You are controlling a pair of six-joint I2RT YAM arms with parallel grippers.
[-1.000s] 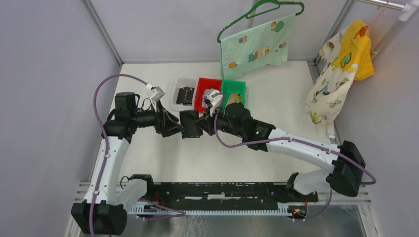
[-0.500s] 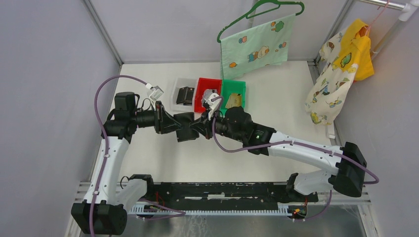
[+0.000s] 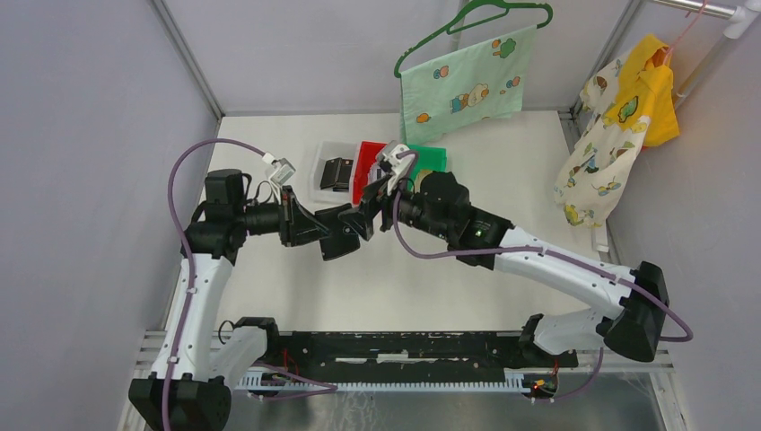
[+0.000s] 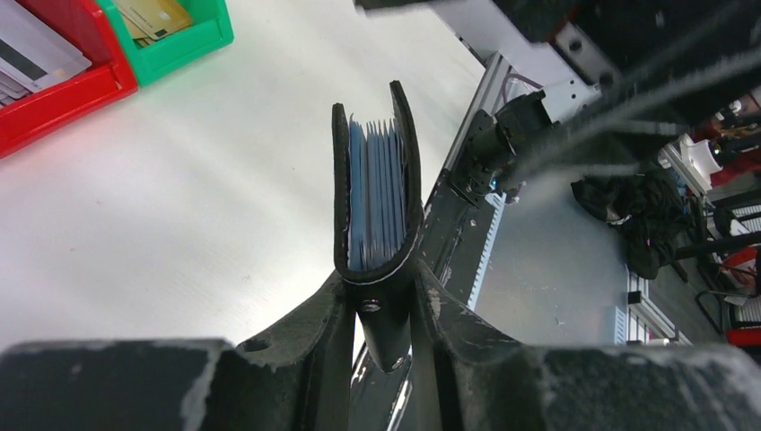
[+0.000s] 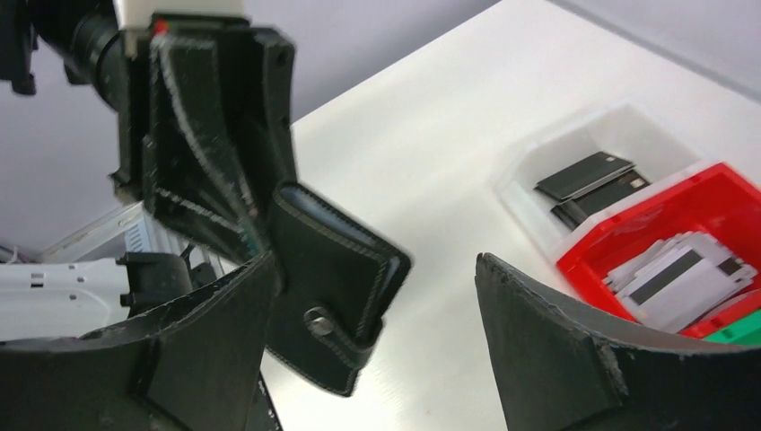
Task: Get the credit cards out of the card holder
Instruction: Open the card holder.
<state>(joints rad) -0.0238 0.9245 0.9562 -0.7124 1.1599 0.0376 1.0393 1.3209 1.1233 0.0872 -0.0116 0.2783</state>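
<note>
Left gripper (image 4: 381, 301) clamped on the card holder (image 4: 375, 184), right gripper (image 5: 372, 269) fingers spread apart: I'd square up to its mouth and pinch 1 card.

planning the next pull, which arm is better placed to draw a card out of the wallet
Right. The right tool is open and empty beside the wallet, while the left tool is clamped on the wallet's fold, so it probably should just hold it steady.

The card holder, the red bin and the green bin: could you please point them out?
card holder (image 4: 375, 197), left wrist view, grey-blue lining.
red bin (image 4: 72, 94), left wrist view, near wall.
green bin (image 4: 179, 52), left wrist view, near wall.
</note>
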